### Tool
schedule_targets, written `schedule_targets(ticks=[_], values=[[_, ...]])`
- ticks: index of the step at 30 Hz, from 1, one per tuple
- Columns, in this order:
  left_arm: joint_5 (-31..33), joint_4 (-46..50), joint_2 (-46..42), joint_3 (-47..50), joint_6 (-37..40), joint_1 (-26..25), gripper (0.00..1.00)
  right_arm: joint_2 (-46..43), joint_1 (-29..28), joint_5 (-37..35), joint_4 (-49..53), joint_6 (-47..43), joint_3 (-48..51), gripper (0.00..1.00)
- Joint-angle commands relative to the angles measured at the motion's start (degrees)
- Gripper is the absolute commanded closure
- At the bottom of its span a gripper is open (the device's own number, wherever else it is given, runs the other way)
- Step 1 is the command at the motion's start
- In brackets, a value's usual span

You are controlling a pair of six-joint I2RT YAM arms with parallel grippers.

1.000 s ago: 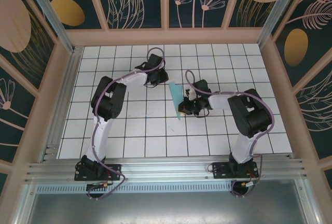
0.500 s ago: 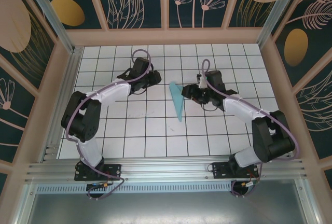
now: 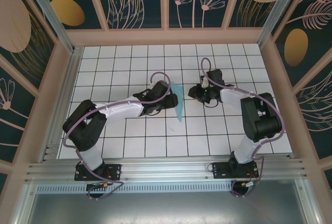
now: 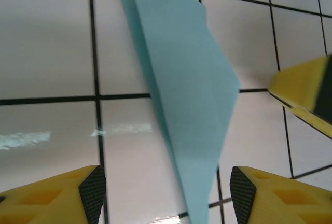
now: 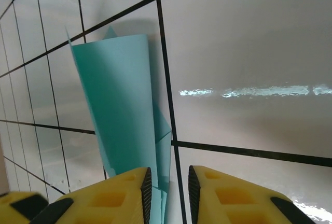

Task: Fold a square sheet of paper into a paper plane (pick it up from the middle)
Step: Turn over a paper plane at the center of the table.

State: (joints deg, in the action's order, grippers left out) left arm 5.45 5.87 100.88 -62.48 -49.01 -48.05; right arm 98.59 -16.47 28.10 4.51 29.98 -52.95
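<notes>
The square sheet of paper is folded into a slim, pointed, light teal paper plane (image 3: 178, 110) lying flat on the white grid table (image 3: 129, 130) near the middle. My left gripper (image 3: 167, 99) is at the plane's left side. In the left wrist view this gripper (image 4: 167, 195) is open, and the plane (image 4: 187, 94) tapers to a point between its black pads without touching them. My right gripper (image 3: 196, 93) is just right of the plane. Its jaws (image 5: 169, 198) stand a narrow gap apart, with the plane's edge (image 5: 119, 115) running into that gap beside the left pad.
One yellow finger of the right gripper (image 4: 306, 92) shows at the right of the left wrist view. Wooden frame walls (image 3: 267, 73) and a metal rail (image 3: 166, 169) bound the tiled table. Open tiles lie in front of the plane and at the back.
My left arm swung from behind the paper down to its left side and its jaws opened. The right gripper drew back and to the right, opened, then narrowed. The plane stays flat.
</notes>
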Motion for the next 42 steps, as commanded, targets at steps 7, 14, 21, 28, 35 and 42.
schedule_targets(ticks=[7, 14, 21, 28, 35, 42], values=[[16.69, 22.03, 15.56, -24.63, 0.01, -6.81, 0.42, -1.03, 3.57, -2.83, 0.56, 4.19, 1.35, 0.70], [22.10, 34.23, 27.08, -40.44, 0.88, -7.36, 0.54, -5.92, 6.23, -4.47, -1.46, 6.05, 6.48, 0.50], [26.33, 42.34, 32.48, -48.07, -0.21, -7.33, 0.61, -8.74, 8.01, -4.10, -2.25, 6.41, 8.82, 0.47], [25.77, 42.69, 33.61, -48.62, -0.46, -7.31, 0.66, -10.02, 8.02, -3.60, -2.06, 6.20, 8.74, 0.47], [23.81, 36.80, 27.72, -41.48, -1.22, -6.68, 0.82, -10.27, 7.31, -4.05, -0.62, 4.77, 7.98, 0.46], [15.07, 19.40, 15.71, -21.91, -2.32, -3.62, 0.96, -9.35, 3.97, -5.59, 0.11, 3.43, 5.87, 0.46]])
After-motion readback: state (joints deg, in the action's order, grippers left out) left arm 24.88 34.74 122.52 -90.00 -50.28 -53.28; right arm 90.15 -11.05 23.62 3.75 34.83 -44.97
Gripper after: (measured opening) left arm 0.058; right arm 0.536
